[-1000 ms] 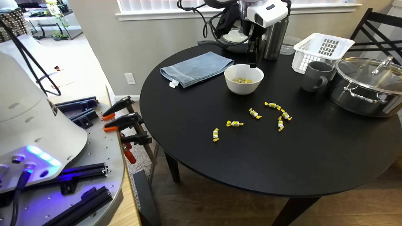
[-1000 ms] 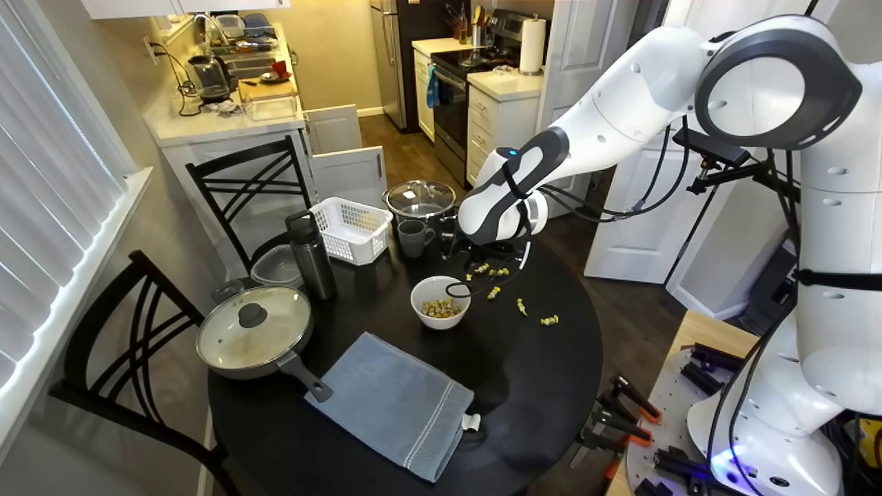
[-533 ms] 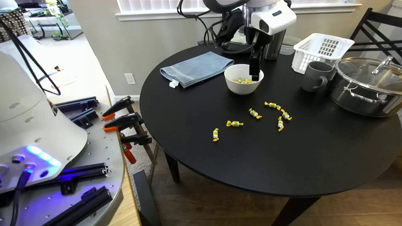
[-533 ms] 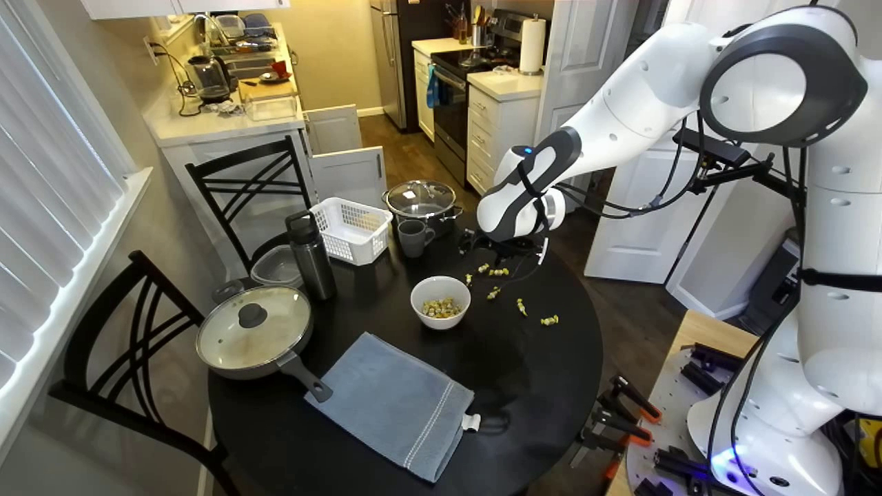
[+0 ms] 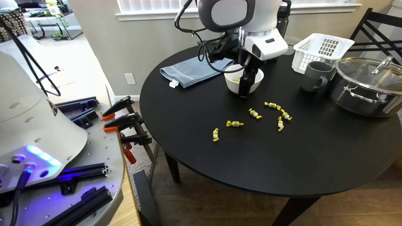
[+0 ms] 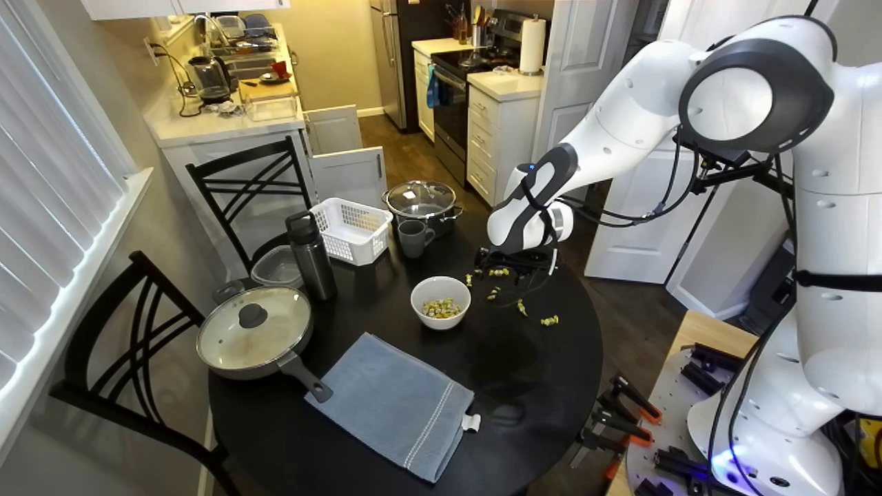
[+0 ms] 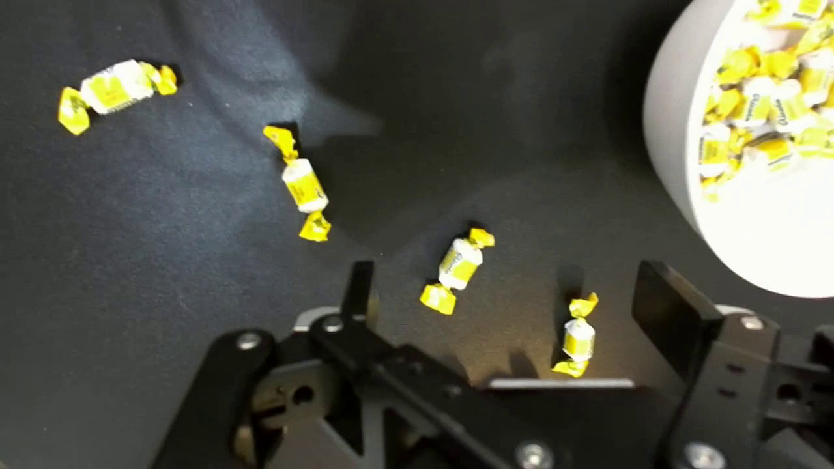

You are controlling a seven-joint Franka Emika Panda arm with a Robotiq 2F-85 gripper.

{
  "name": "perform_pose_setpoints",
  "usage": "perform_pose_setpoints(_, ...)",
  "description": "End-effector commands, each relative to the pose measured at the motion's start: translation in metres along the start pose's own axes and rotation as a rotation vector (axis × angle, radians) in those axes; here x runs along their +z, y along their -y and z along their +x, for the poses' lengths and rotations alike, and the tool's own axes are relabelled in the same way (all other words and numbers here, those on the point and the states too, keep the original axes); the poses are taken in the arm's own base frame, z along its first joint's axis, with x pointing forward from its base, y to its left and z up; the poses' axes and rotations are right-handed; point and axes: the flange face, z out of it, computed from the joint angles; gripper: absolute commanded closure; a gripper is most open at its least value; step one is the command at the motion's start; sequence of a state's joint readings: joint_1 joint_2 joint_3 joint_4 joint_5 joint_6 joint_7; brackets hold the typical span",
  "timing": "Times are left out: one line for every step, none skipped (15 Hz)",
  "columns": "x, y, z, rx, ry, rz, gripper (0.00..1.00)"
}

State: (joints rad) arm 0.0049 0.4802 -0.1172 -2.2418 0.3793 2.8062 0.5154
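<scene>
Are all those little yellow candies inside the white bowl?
No, in an exterior view six wrapped candies lie on the black table, outside the white bowl.

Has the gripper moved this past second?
Yes: in an exterior view, the gripper has moved down the picture, from rim to base level of the white bowl.

In an exterior view the camera looked down across the table point(image 5: 251, 157) toward a window point(image 5: 157, 3); in an exterior view the camera faced the stove point(image 6: 451, 110). Both took in the bowl point(image 5: 232, 87), which the wrist view, aimed down from close above, caught partly.
</scene>
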Motion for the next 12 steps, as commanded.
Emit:
perform_pose_setpoints(0.026, -0.007, 0.004, 0.046, 0.022, -0.056, 0.0)
perform_pose_setpoints(0.034, -0.01, 0.006, 0.056, 0.031, -0.072, 0.0)
perform_pose_setpoints(0.041, -0.011, 0.007, 0.065, 0.038, -0.083, 0.0)
perform_pose_setpoints(0.048, -0.011, 0.008, 0.072, 0.044, -0.095, 0.0)
perform_pose_setpoints(0.053, -0.012, 0.01, 0.079, 0.048, -0.102, 0.0)
perform_pose_setpoints(0.058, -0.011, 0.012, 0.089, 0.05, -0.108, 0.0)
perform_pose_setpoints(0.063, -0.009, 0.016, 0.1, 0.048, -0.112, 0.0)
perform_pose_setpoints(0.067, -0.008, 0.019, 0.111, 0.051, -0.117, 0.0)
perform_pose_setpoints(0.071, -0.006, 0.024, 0.122, 0.052, -0.121, 0.0)
perform_pose_setpoints(0.074, -0.003, 0.029, 0.136, 0.055, -0.125, 0.0)
perform_pose_setpoints(0.078, -0.001, 0.034, 0.15, 0.056, -0.129, 0.0)
perform_pose_setpoints(0.081, 0.001, 0.04, 0.163, 0.057, -0.137, 0.0)
